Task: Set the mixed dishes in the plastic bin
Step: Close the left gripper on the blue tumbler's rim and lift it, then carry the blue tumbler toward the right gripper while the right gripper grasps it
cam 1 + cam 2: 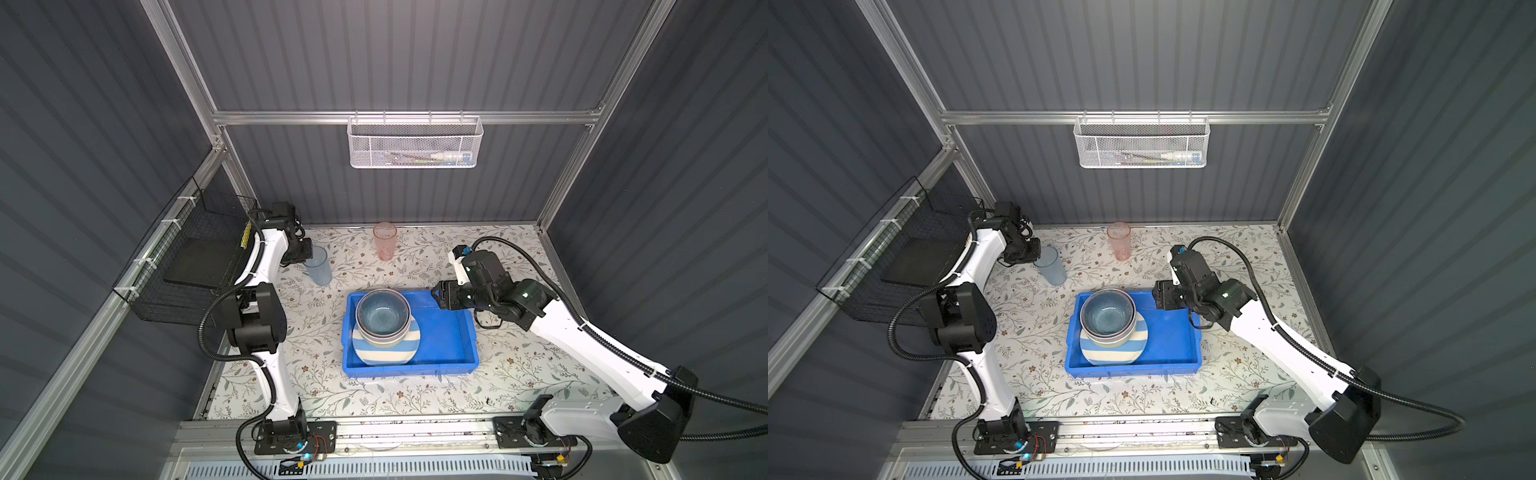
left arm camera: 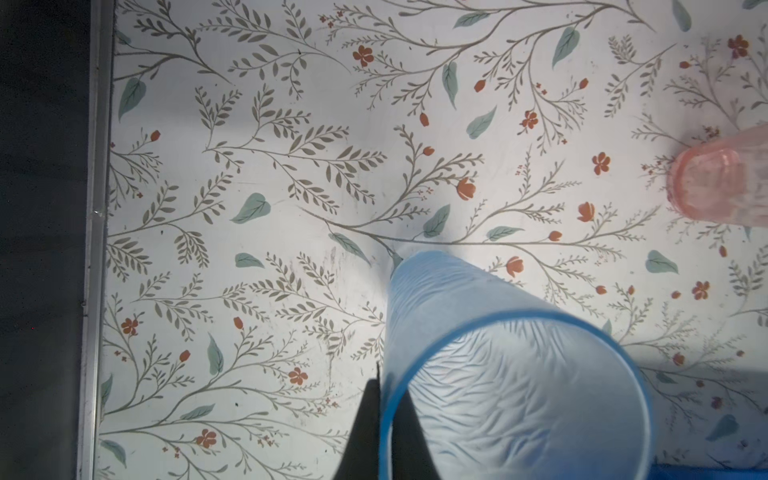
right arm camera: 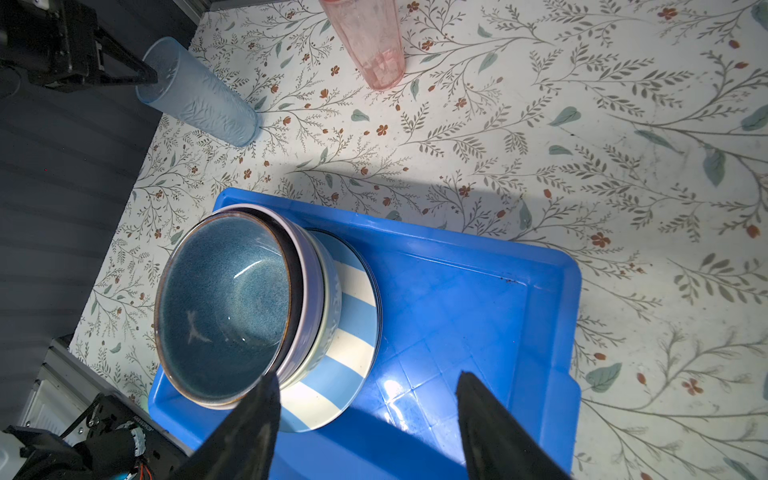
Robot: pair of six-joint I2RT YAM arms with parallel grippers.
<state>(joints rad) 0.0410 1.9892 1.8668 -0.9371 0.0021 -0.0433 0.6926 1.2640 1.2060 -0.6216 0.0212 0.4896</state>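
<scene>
The blue plastic bin point(image 1: 449, 332) point(image 1: 1171, 332) point(image 3: 478, 299) lies mid-table. In its left half a blue-white striped plate point(image 1: 386, 355) point(image 3: 345, 316) carries nested bowls, with the dark blue bowl point(image 1: 382, 311) point(image 3: 224, 291) on top. A translucent blue tumbler point(image 1: 320, 268) point(image 2: 498, 374) point(image 3: 199, 95) stands at the back left. My left gripper point(image 2: 388, 382) point(image 1: 309, 255) is shut on its rim, one finger inside and one outside. A pink tumbler point(image 1: 385, 243) point(image 2: 719, 183) stands free at the back centre. My right gripper point(image 3: 368, 376) point(image 1: 436, 297) hangs open above the bin's back right, holding nothing.
A white mesh basket point(image 1: 415, 143) hangs on the back wall. A black wire basket point(image 1: 187, 266) is fixed to the left wall beside the left arm. An aluminium rail point(image 2: 93, 249) edges the floral mat close to the blue tumbler.
</scene>
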